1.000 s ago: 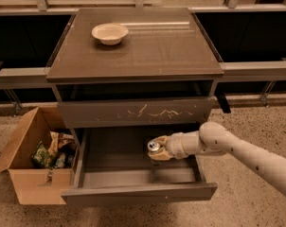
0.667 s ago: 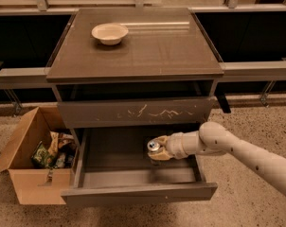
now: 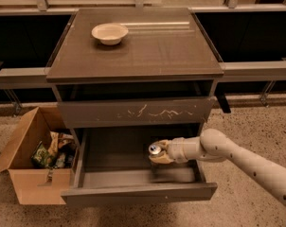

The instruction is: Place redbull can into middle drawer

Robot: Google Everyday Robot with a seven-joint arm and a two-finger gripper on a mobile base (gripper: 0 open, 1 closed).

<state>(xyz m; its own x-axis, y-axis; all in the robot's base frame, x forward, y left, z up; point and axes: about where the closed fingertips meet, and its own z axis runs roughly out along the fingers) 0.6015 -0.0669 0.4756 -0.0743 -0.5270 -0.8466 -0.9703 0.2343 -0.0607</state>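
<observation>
The redbull can (image 3: 155, 149), its shiny silver top turned toward the camera, sits in the grasp of the robot's gripper (image 3: 158, 153), whose cream fingers are closed around the can's body. Can and gripper hang within the open middle drawer (image 3: 138, 193) toward its right side, above the grey inside. Whether the can touches the drawer floor cannot be told. The pale arm (image 3: 237, 157) reaches in from the lower right, crossing the drawer's right wall. Just above the pulled-out drawer is a closed grey drawer front with white scratches (image 3: 136, 112). On the brown cabinet top (image 3: 171, 46) a shallow cream bowl (image 3: 110, 33) stands near the back left corner, well apart from the can. Left of the cabinet, on the speckled floor (image 3: 237, 126), an open cardboard box (image 3: 24, 183) holds crumpled packets (image 3: 50, 152).
</observation>
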